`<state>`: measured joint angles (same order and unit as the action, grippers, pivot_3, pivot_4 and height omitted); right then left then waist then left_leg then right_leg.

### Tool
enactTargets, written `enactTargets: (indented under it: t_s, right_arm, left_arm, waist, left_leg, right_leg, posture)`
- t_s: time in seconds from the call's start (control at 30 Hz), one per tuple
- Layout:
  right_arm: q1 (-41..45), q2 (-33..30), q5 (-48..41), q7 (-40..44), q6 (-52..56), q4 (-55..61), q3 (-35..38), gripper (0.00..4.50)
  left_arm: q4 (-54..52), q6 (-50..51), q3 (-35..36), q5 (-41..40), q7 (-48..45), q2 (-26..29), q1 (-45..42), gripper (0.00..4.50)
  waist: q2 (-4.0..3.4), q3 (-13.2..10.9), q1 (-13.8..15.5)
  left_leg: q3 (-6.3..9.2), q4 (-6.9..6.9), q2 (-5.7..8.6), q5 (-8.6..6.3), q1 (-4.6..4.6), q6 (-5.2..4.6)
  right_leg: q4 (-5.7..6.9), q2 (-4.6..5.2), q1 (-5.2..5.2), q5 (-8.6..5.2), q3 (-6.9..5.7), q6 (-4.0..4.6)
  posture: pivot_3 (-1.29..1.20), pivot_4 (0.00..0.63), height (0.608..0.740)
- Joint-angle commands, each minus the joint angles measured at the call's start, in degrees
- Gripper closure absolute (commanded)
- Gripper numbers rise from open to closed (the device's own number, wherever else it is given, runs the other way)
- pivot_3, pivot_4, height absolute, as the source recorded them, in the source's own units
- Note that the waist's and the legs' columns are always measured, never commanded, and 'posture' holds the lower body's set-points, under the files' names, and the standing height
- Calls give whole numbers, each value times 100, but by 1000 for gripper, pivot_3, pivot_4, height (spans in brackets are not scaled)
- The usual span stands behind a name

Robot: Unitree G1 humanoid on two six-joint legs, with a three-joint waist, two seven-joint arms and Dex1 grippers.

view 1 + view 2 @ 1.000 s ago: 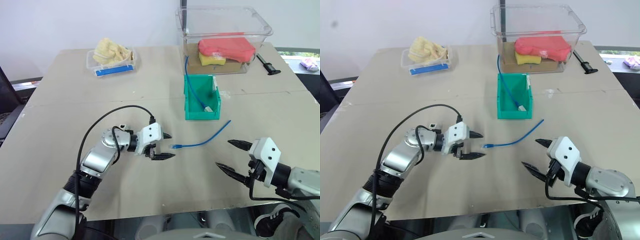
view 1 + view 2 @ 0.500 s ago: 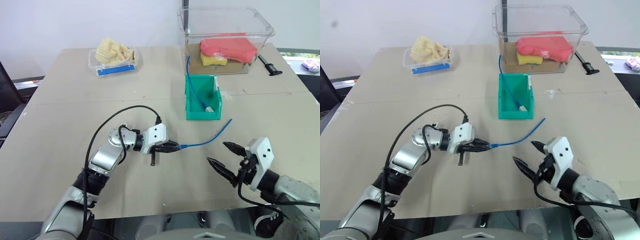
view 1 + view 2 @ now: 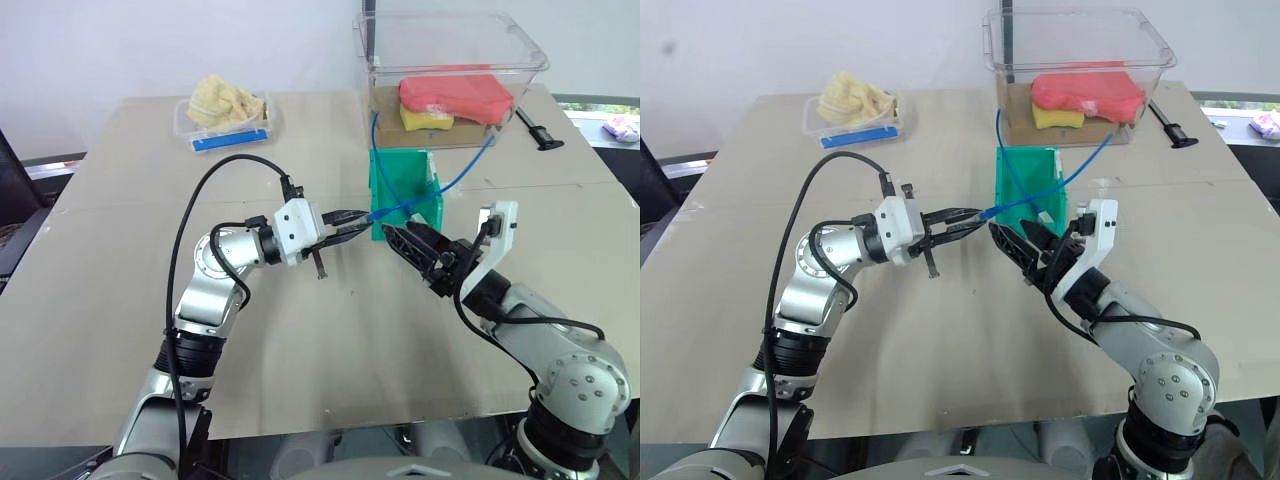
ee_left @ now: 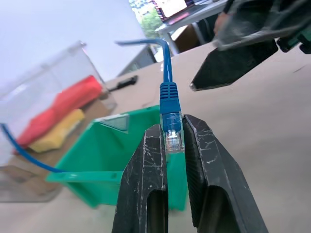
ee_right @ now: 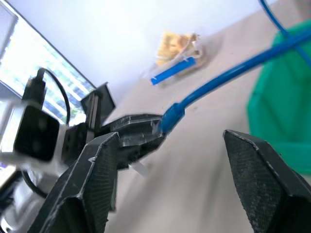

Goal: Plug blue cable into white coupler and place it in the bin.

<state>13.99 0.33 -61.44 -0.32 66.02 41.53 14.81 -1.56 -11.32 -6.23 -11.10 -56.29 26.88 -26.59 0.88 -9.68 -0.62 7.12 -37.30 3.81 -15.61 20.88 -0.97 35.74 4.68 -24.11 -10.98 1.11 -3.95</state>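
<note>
My left gripper [image 3: 358, 221] is shut on the clear plug [image 4: 172, 138] at one end of the blue cable [image 4: 167, 97] and holds it level above the table, just in front of the green bin [image 3: 398, 153]. From the plug the cable rises to the right, past the bin. My right gripper [image 3: 397, 230] is open, its fingertips a short way from the plug and pointing toward it; in the right wrist view its fingers [image 5: 92, 174] frame the left gripper's tip. The white coupler is in view in the green bin.
A second blue cord [image 3: 377, 130] runs from the bin over its back rim. Behind stands a clear tub [image 3: 450, 60] holding red and yellow sponges. A shallow clear tray [image 3: 225, 110] with yellow cloth sits far left; a black tool [image 3: 535, 128] lies far right.
My left gripper shut on the cable's plug and lifted it off the table toward the bin. My right gripper swung up and leftward to meet it, rolling over.
</note>
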Motion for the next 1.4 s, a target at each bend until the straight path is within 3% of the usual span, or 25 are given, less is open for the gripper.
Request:
enactTargets:
  t_s: [0.03,0.17,0.27,1.2,1.3,1.37,1.4]
  right_arm:
    - [256,-78,-519,-432,-152,-171,-25,1254]
    - [405,-189,-782,-696,-302,-366,-147,1254]
    - [487,-287,-928,-847,-434,-448,-260,2537]
    - [463,-1211,-1750,-1181,-1234,-706,-1094,2537]
    - [455,-1278,-1770,-1168,-1277,-724,-1132,3351]
    - [432,-1347,-1785,-1139,-1269,-729,-1178,4318]
    - [421,-1386,-1796,-1122,-1267,-728,-1206,4415]
  left_arm:
    - [59,-497,57,91,126,-27,-29,4500]
    - [164,-750,15,108,138,-56,-39,4500]
    - [184,-845,-10,84,130,-50,7,4500]
    - [215,-1120,-86,36,135,-52,226,4500]
    - [195,-1098,-99,42,149,-62,228,4500]
    - [183,-1074,-105,43,163,-70,212,4500]
    - [180,-1068,-110,43,167,-73,206,4500]
  waist:
    - [0,0,-10]
    - [-1,0,-22]
    - [-1,0,-27]
    - [-1,0,-32]
    - [-1,0,-32]
    - [-1,0,-32]
    - [0,0,-31]
  left_leg:
    - [-4,0,1,0,0,0]
    - [-5,0,0,-1,-1,-2]
    - [-6,1,0,-1,0,-2]
    - [-8,0,-2,-1,-1,-3]
    - [-8,0,-2,-1,-1,-4]
    - [-8,0,-2,-1,0,-3]
    - [-9,0,-2,-1,0,-4]
  right_leg:
    - [0,1,0,0,3,0]
    - [0,-1,-2,0,4,0]
    - [2,-3,-4,0,4,0]
    - [2,-6,-3,-1,7,-1]
    - [2,-6,-3,-1,7,-1]
    - [2,-6,-3,-1,7,-1]
    - [2,-6,-3,-1,7,-1]
  posture:
    - [0,150,740]
    - [0,150,740]
    - [0,150,740]
    - [0,150,740]
    - [0,150,740]
    - [0,150,740]
    - [0,150,740]
